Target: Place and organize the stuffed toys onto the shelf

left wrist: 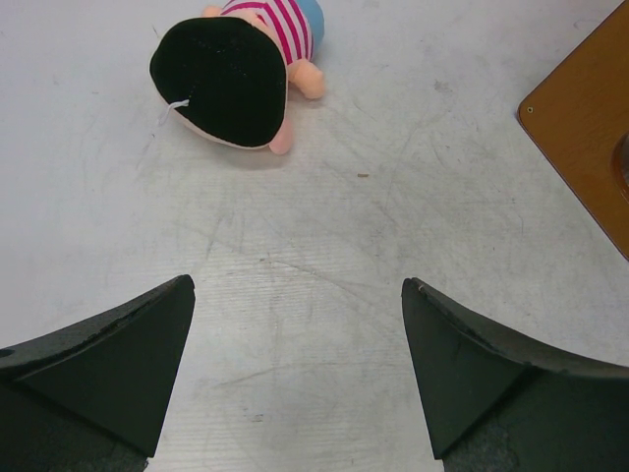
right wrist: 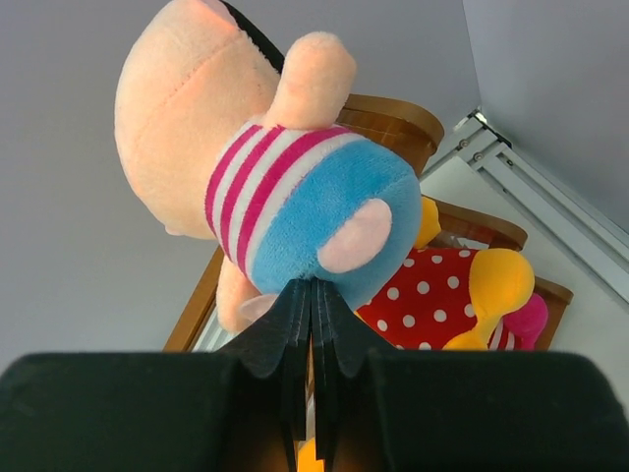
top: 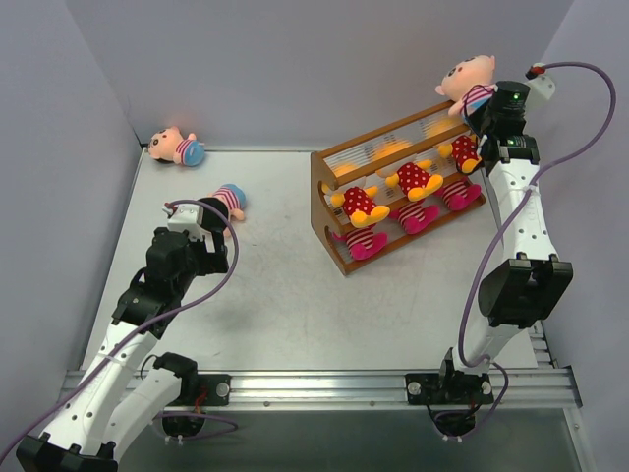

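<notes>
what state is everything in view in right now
shelf: upright, bears and magenta dolls on lower tiers
top doll: at shelf's top corner
right claw: shut, tips at top doll's shorts
left claw: open, over table
near doll: lying on table
corner doll: lying on table

Grey walls (top: 295, 59), scuffed (pale) tabletop (top: 275, 295)

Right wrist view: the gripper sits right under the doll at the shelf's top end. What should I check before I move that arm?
1. Right gripper shut: ok, jaws together at the top doll's blue shorts.
2. Fabric pinched in it: cannot tell.
3. Top doll resting on the shelf: cannot tell; it stands above the top rail's right end.
4. Left gripper open, clear of the near doll: ok.
5. All dolls shelved: not ok; near doll and corner doll lie on the table.
</notes>
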Available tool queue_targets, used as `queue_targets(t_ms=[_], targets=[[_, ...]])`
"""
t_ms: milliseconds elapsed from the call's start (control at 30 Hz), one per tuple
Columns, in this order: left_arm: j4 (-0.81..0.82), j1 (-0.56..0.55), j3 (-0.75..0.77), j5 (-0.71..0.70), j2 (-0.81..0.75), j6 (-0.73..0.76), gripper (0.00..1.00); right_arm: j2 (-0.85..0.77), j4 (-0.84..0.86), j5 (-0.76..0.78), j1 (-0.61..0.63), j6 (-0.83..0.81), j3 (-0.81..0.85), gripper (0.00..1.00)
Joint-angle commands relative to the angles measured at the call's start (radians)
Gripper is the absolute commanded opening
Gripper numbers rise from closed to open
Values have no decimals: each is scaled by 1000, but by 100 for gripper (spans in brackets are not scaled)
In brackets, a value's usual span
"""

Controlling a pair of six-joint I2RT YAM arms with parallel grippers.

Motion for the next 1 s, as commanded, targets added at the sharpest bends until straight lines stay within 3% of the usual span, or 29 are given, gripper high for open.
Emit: queue_targets(t_ms=[0, 200, 233, 333, 500, 967], targets=[[12, -4, 21, -9, -7, 8, 95, -34, -12, 36, 6, -32, 37, 0], [14, -4, 21, -6, -4, 8, 95, -69, -18, 77, 61, -84, 45, 3], [12, -4, 23, -4, -4, 8, 95, -73, -19, 93, 64, -107, 49, 14], [14, -4, 23, -4, -4, 8, 95, -68, -27, 128, 135, -132, 75, 31], [14, -4, 24, -4, -10, 8, 95, -41, -32, 156, 173, -123, 97, 53], [12, -6, 21, -4, -22, 6, 95, 84, -85, 179, 179, -66, 175, 54]])
